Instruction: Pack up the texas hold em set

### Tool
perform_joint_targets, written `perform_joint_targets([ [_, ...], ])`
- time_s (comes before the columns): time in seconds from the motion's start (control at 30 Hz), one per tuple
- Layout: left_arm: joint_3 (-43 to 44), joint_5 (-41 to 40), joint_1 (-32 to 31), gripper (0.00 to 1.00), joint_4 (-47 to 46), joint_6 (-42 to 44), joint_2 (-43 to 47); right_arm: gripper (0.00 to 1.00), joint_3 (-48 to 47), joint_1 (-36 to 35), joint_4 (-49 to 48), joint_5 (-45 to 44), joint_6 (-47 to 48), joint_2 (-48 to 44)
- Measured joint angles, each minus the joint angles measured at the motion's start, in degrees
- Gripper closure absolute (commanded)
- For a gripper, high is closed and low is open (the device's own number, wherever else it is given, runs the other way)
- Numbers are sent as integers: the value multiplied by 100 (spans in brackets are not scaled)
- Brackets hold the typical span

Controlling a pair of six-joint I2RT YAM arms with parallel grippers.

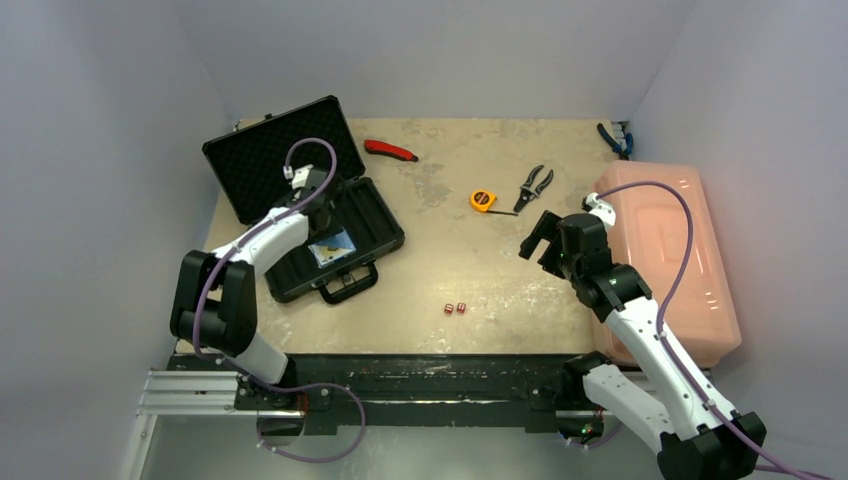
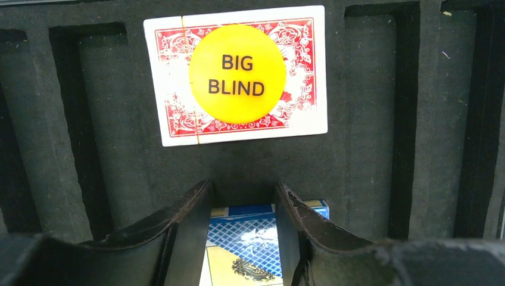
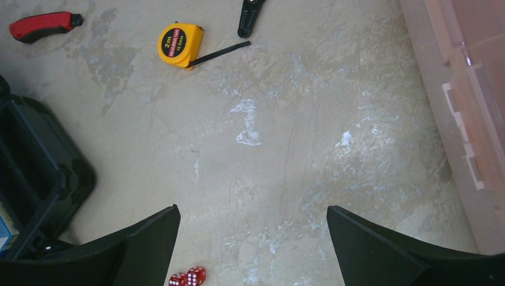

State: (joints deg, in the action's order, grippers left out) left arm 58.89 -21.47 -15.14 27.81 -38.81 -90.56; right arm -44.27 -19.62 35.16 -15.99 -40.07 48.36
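Note:
The black briefcase lies open at the left, its lid tilted back. My left gripper hangs inside it, low over the foam lining. Its jaws stand a narrow gap apart, open, with the blue card deck lying flat beneath them and clamping nothing. Just beyond lies the red card deck with a yellow-orange disc marked BIG BLIND on top. Two tiny red dice sit on the table. My right gripper hovers wide open and empty, with the dice by its left finger.
A yellow tape measure, black pliers and a red utility knife lie on the far half of the table. Blue-handled pliers are in the back right corner. The large pink bin fills the right edge.

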Motion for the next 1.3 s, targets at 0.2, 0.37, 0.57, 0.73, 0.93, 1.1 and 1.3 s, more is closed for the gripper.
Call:
perform_joint_targets([
  [0.2,2,-144,-4,41,111,168,98,1,0,0,0,-2,0,0],
  [0.37,2,-184,-28,42,387,411,426,1,0,0,-2,-2,0,0],
  [0.57,2,-149,-197,45,599,575,894,1,0,0,0,-2,0,0],
  [0.73,-28,-20,-372,46,684,608,925,1,0,0,0,-2,0,2],
  [0.93,-225,205,-442,49,612,546,551,1,0,0,0,-2,0,0],
  [1.1,-140,282,-442,50,522,514,409,1,0,0,0,0,0,2],
  [1.3,-138,284,-442,39,503,496,428,1,0,0,0,0,0,2],
])
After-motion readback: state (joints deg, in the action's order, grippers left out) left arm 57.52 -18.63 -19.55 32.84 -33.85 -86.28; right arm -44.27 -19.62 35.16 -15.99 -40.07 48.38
